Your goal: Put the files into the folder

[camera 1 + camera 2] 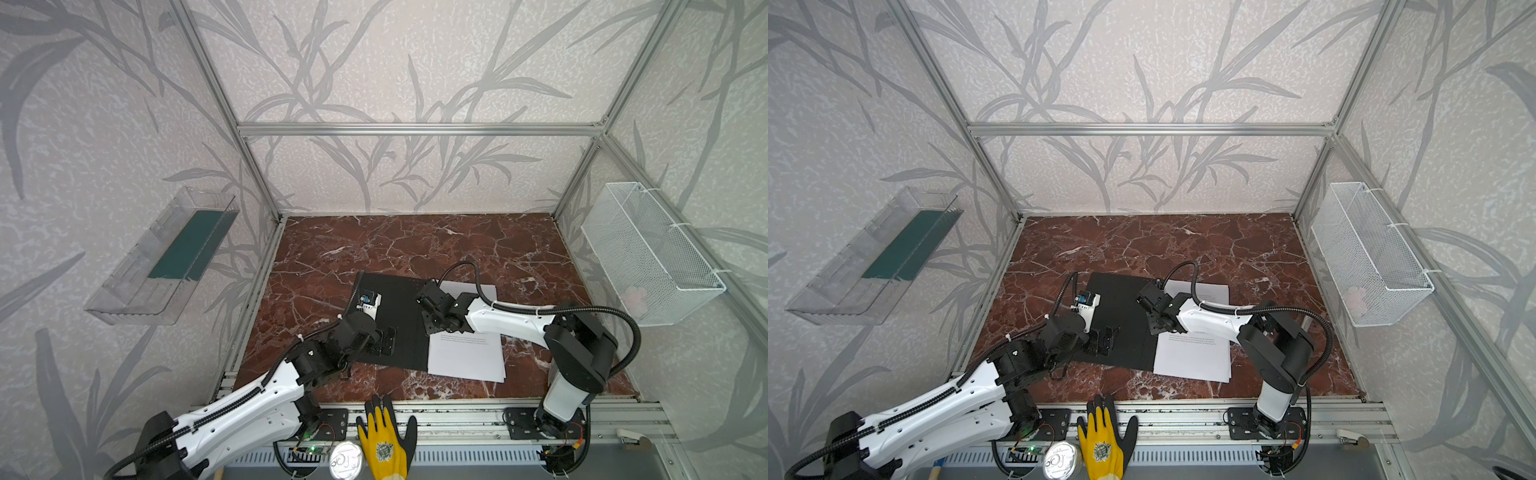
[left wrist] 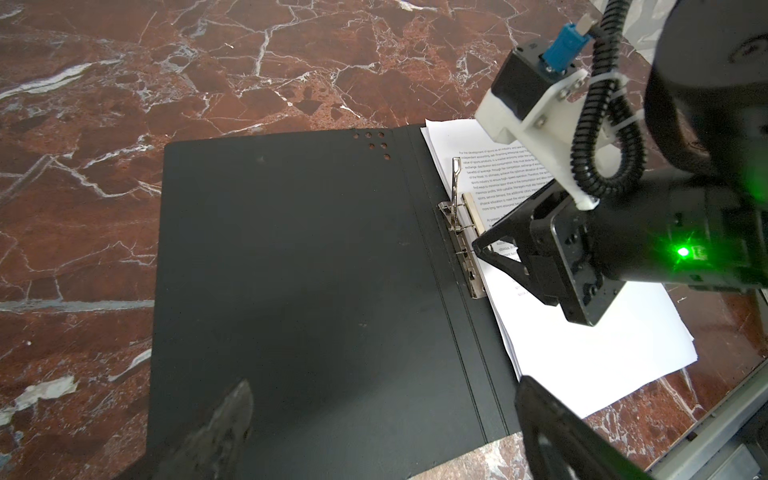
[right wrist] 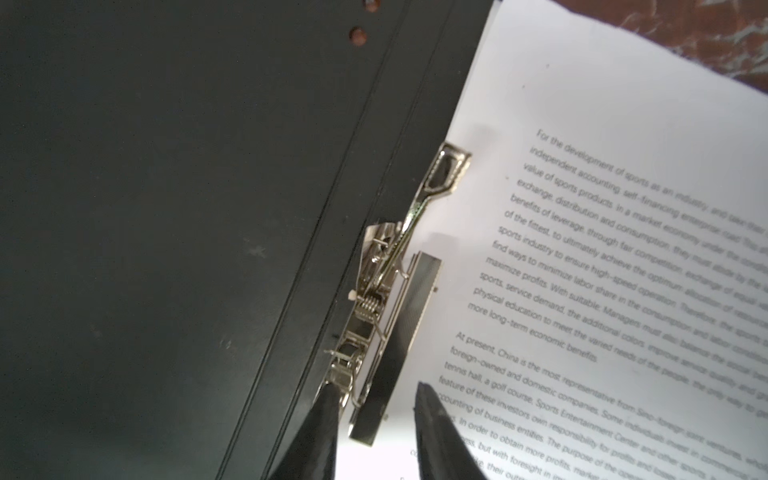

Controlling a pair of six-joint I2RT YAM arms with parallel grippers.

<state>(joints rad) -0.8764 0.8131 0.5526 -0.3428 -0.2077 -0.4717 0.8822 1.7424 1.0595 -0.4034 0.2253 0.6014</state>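
1. Marble tabletop (image 1: 415,245) carries the opened folder (image 1: 399,316), with the files (image 1: 465,357) lying on its right half.
2. Left gripper (image 1: 384,340): jaws spread wide over the folder, empty.
3. Right gripper (image 3: 374,388): 2 jaws partly apart, straddling the metal clamp (image 3: 395,340).

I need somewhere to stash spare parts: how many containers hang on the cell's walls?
2. A clear plastic tray on the left wall, holding a dark green panel, and a white wire basket on the right wall. Walls outside the views could hold more.

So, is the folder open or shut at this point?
Open: the folder lies spread flat, its metal clip exposed at the spine, with the files next to it.
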